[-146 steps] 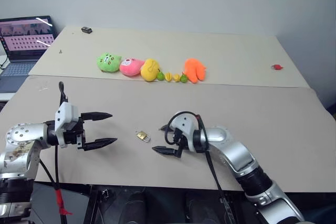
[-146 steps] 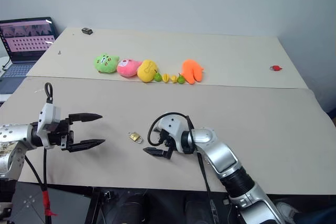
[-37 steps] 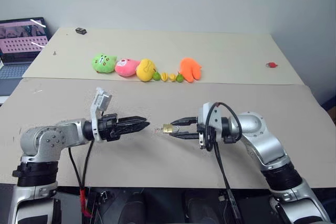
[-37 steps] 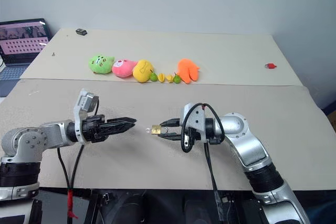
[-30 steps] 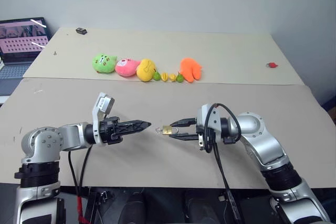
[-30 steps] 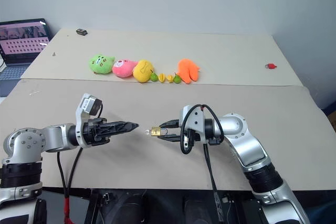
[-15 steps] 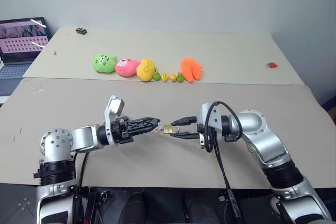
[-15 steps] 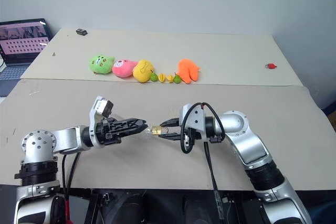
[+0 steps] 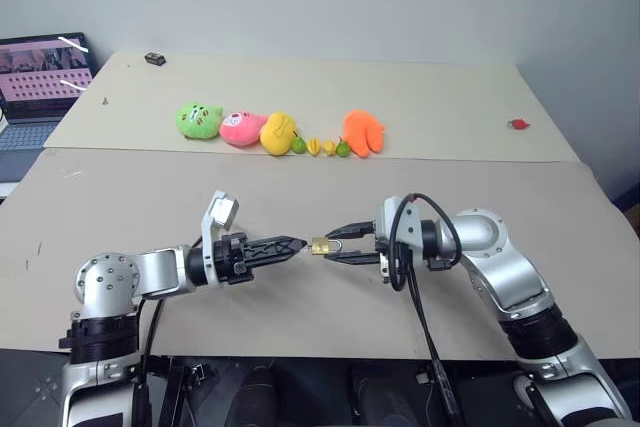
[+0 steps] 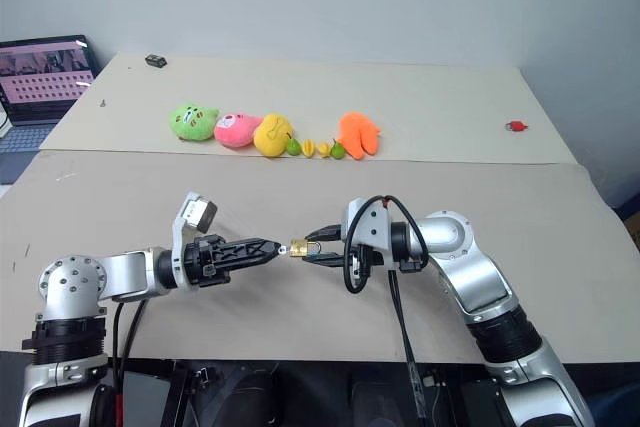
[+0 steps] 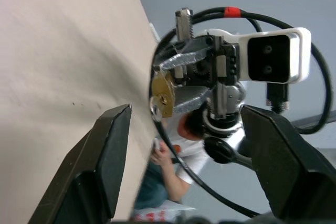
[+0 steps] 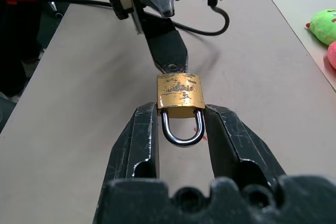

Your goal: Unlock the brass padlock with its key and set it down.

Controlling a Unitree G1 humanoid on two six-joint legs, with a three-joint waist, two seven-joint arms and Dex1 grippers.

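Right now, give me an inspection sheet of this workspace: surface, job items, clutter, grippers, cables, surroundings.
Surface: two beige tables butted end to end, a seam between them.
Job's things: brass padlock held above the near table, shackle toward the right gripper, keyhole end toward the left gripper; a key is at the keyhole, not clear how far in.
Clutter: row of plush toys and small toy fruits on the far table; a small red object and a small dark object there too.
Grippers: right gripper shut on the padlock; left gripper tip at the padlock's keyhole.
Cables: black cable looped at the right wrist, hanging below the table edge.
Surroundings: open laptop at far left; plain wall behind.
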